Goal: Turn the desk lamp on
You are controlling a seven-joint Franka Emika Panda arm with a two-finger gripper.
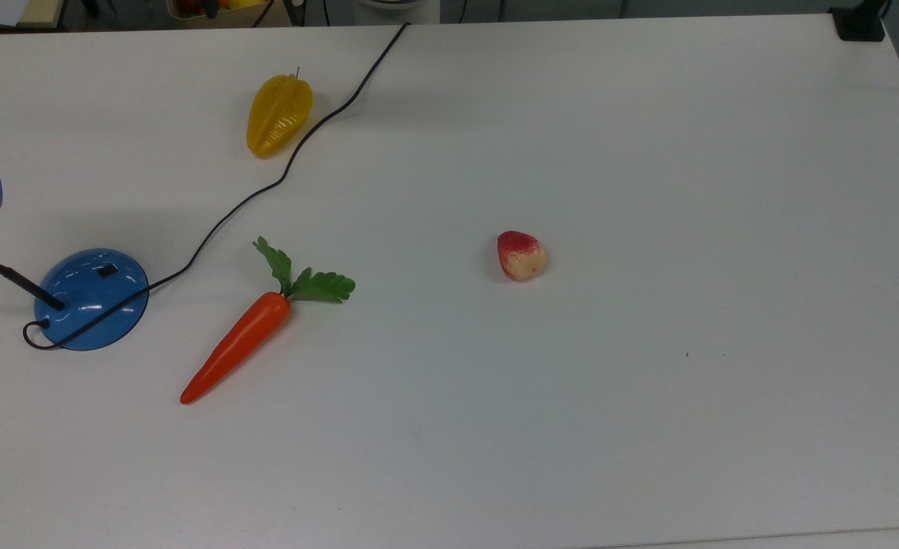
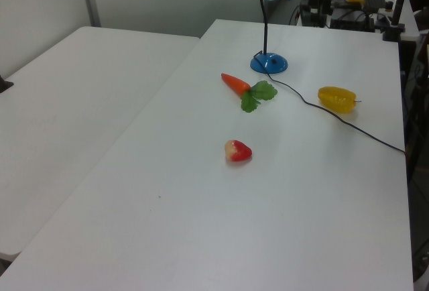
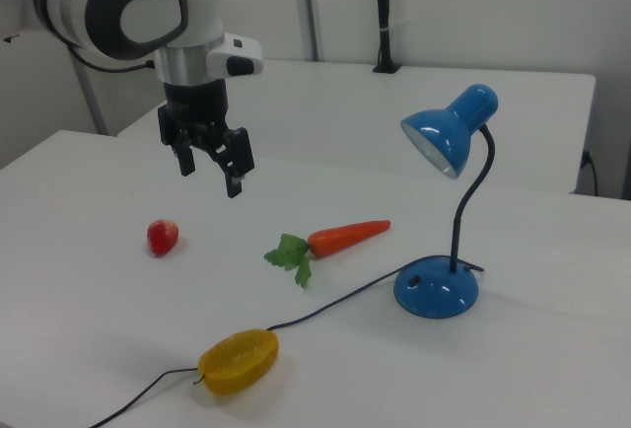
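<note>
The desk lamp is glossy blue, with a round dome base (image 1: 91, 299) at the top view's left; a small black switch (image 1: 107, 270) sits on top of the dome. Its base (image 3: 436, 290), black gooseneck and blue shade (image 3: 449, 132) stand at the right view's right, and the shade shows no glow. The lamp (image 2: 269, 63) stands far back in the left view. My gripper (image 3: 209, 174) hangs open above the table, well to the left of the lamp in the right view, with nothing between its fingers.
The lamp's black cord (image 1: 296, 152) snakes across the table. An orange carrot (image 1: 239, 343) lies beside the base, a yellow starfruit (image 1: 279, 114) next to the cord, and a small red fruit (image 1: 521, 255) mid-table. A second white table (image 2: 74, 103) adjoins.
</note>
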